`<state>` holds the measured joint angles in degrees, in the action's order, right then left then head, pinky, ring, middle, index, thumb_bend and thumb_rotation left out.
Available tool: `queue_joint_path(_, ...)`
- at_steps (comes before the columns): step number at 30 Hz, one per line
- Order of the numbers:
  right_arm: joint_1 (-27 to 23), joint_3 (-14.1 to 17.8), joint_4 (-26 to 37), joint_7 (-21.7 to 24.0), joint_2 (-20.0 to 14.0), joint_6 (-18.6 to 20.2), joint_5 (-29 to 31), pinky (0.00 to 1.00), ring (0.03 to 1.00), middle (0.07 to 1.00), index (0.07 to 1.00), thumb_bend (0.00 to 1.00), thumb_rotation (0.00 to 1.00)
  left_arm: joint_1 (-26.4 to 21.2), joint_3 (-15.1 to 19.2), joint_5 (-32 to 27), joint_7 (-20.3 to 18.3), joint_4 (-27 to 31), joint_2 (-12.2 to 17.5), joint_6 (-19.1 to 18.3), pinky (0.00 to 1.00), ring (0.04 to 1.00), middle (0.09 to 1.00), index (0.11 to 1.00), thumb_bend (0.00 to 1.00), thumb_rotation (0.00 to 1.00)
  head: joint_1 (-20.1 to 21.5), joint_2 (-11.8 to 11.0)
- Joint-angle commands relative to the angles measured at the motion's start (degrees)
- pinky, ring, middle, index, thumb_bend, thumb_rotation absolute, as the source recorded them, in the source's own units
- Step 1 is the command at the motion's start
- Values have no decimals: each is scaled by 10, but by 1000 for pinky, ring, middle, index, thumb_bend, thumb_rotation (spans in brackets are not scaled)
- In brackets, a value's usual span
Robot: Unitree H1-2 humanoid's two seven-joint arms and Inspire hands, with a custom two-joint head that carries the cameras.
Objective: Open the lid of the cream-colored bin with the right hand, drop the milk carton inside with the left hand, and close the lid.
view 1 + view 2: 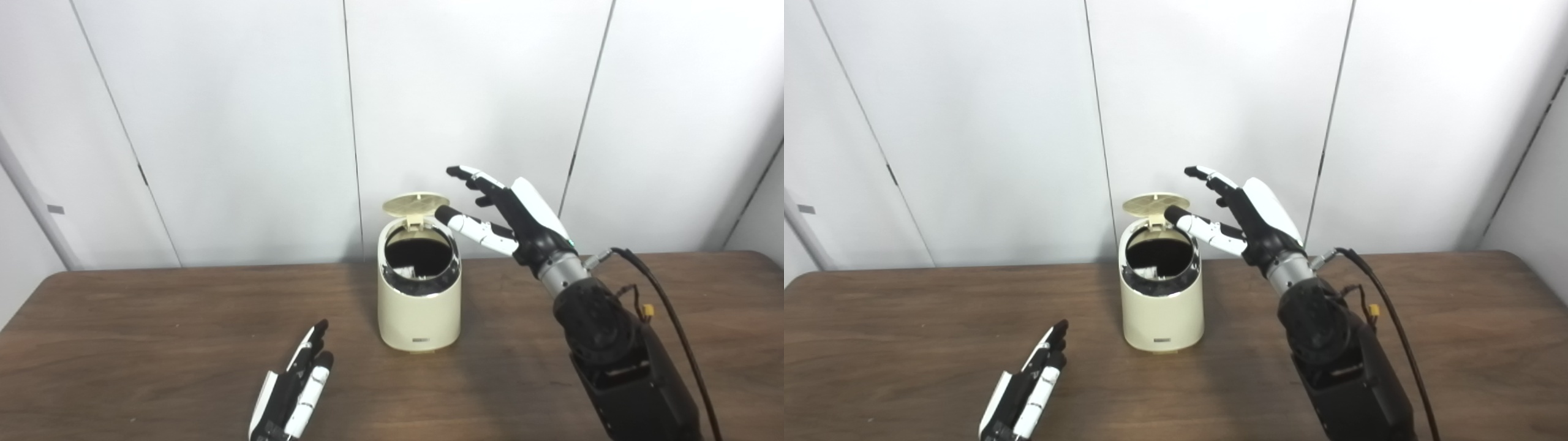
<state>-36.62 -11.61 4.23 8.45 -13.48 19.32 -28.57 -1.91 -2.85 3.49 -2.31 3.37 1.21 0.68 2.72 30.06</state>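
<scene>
While the bin point(419, 294) at frame centre stands open, the right hand point(511, 214), fingers spread, should press its lid point(416, 204) down gently; left hand point(294, 392), fingers straight and empty, rests lower left.

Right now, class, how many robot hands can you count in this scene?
2. The left hand lies low over the table's near edge, holding nothing. The right hand is raised beside the open lid of the bin.
</scene>
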Motion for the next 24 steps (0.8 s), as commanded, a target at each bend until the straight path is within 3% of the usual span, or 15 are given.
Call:
queue_joint_path(1,-43,-6,-2,-8,-4,-36,-10,822,908,902,843,583,900,-7,2,-5,3,5,-3,2,1000,1000,999,1000,585,854,0,0)
queue_joint_path(10,-52,-50,-21,2,-13,-61,-59,886,950,919,860,621,941,-9,2,-4,1,4,-5,4,1000,1000,998,1000,581,873,-6,1)
queue_joint_path(24,-11,-65,70,56,-21,-17,-150,967,1000,960,874,568,919,-10,11,-8,3,5,-2,-8,1000,1000,996,1000,585,826,-8,4)
